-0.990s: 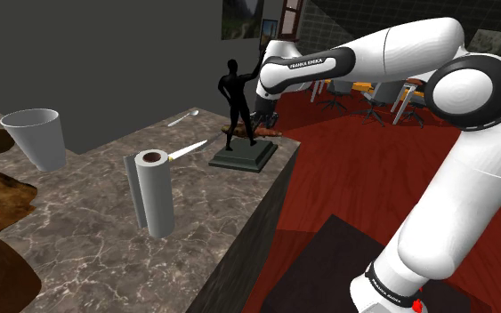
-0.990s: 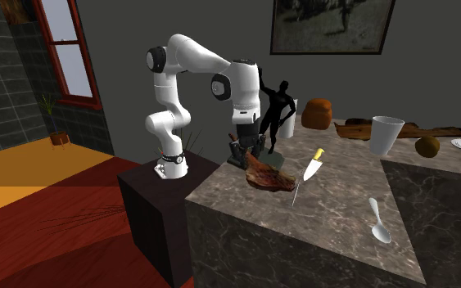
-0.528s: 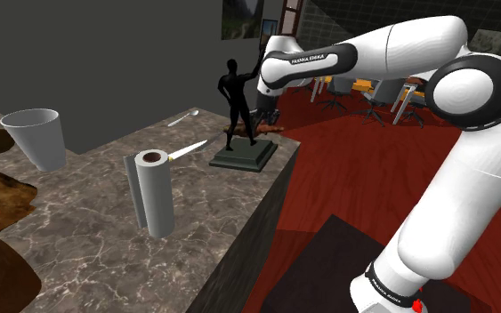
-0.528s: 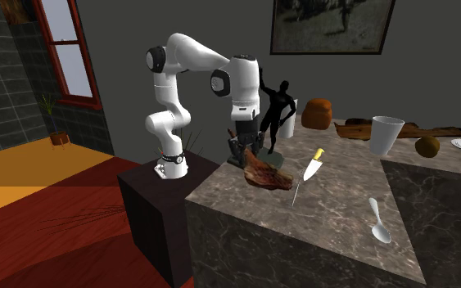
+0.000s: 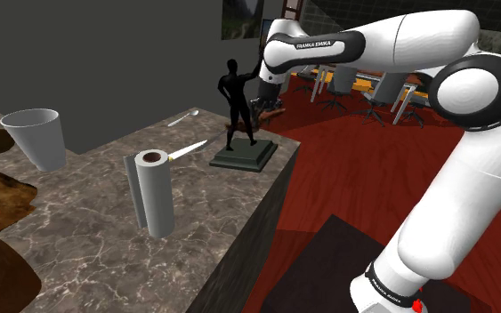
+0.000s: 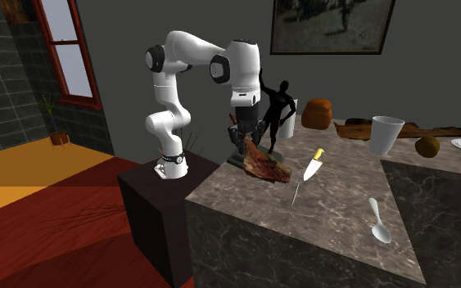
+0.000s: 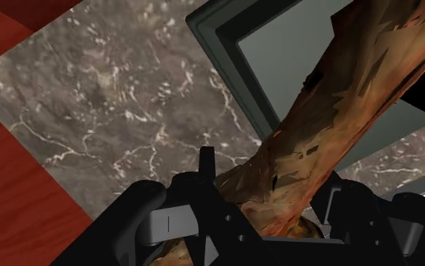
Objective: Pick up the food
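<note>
The food [image 6: 264, 162] is a reddish-brown chunk of meat, long and rough-skinned. My gripper [image 6: 246, 141] is shut on its upper end, and the piece hangs tilted with its lower end close to the marble counter [image 6: 335, 213]. In the wrist view the black fingers [image 7: 207, 184] clasp the meat [image 7: 331, 128] from both sides, above the counter top. From the shoulder view, the meat [image 5: 270, 111] and my gripper [image 5: 262, 100] sit just behind a black figure statue [image 5: 236, 98], which hides part of them.
The statue's dark square base [image 7: 278, 53] lies right beside the meat. A knife [image 6: 313, 166] and a spoon [image 6: 377, 221] lie on the counter nearby. Farther off are a paper towel roll [image 5: 155, 191], a white cup [image 5: 36, 135] and a loaf [image 6: 318, 113]. The counter edge drops to red floor.
The gripper has risen with the meat in it. The meat lay flat on the counter before and now hangs tilted from the fingers.
</note>
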### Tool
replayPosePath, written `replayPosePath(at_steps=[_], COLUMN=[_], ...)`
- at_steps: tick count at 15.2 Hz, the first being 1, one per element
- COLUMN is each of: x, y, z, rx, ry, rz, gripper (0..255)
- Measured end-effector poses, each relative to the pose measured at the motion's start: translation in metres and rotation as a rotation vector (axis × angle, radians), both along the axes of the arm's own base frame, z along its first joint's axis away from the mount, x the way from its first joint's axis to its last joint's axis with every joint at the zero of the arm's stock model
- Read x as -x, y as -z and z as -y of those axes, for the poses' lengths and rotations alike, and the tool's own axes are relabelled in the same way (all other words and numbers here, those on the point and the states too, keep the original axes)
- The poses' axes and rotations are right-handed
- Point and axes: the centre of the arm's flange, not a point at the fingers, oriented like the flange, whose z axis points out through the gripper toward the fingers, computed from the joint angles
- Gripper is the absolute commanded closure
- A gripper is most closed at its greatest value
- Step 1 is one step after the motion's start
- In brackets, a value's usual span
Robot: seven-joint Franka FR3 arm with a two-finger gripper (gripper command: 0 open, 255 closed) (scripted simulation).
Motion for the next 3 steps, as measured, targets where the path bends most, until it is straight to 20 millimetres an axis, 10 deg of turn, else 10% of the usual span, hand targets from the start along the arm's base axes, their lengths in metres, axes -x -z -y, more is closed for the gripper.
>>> replayPosePath(at_steps=[3], x=[-0.0003], y=[-0.0139], z=[-0.0001], rx=[0.0], ry=[0.0], rz=[0.0], gripper=[255])
